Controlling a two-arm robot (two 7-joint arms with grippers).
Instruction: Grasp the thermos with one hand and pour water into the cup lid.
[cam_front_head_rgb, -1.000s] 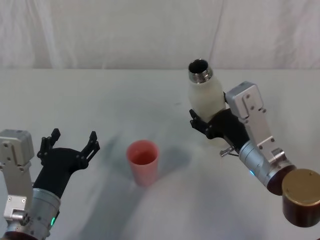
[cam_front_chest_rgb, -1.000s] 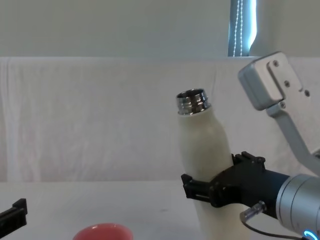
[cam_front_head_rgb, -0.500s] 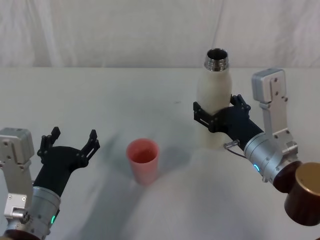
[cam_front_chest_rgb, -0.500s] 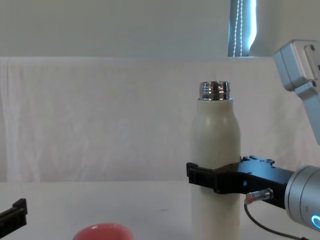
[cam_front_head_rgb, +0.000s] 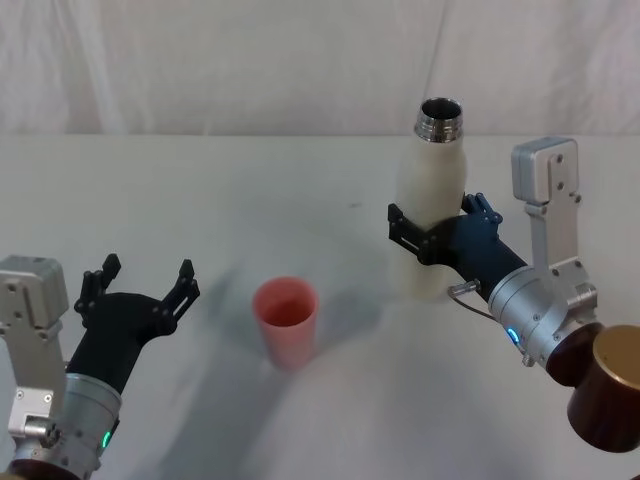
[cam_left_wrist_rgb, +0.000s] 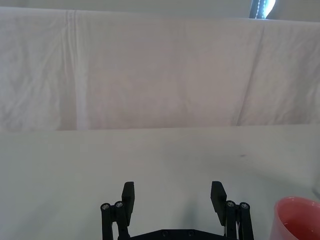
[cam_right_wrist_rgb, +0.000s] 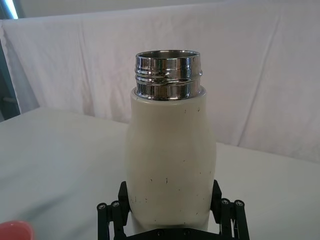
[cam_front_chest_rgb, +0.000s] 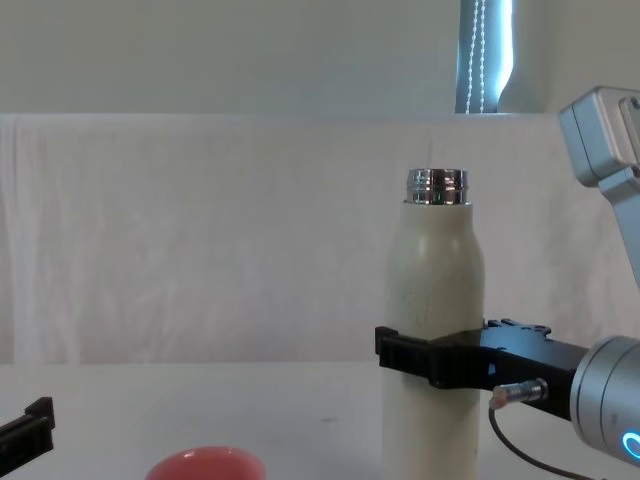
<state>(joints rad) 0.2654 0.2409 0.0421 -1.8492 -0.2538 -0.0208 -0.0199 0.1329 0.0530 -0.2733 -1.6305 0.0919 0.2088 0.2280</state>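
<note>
- The right gripper (cam_front_head_rgb: 428, 232) clamps the thermos (cam_front_head_rgb: 430, 190) around its lower body, a finger on each side, at about 2 o'clock in the head view.
- The thermos stands upright, its open chrome neck (cam_front_chest_rgb: 436, 187) pointing straight up; from the side it looks set on or just above the table (cam_front_head_rgb: 230, 190).
- The cup lid (cam_front_head_rgb: 286, 322) stands open-side up near the centre, at about 8 o'clock from the thermos and well apart from it.
- The left gripper (cam_front_head_rgb: 140, 290) hovers at 8 o'clock in the head view, fingers spread wide and empty, just beside the cup lid.
- Judged from this: the grasp is made; whether water is in the cup lid cannot be told.
- A white cloth covers the table, and a white drape (cam_front_chest_rgb: 200, 230) hangs behind.
</note>
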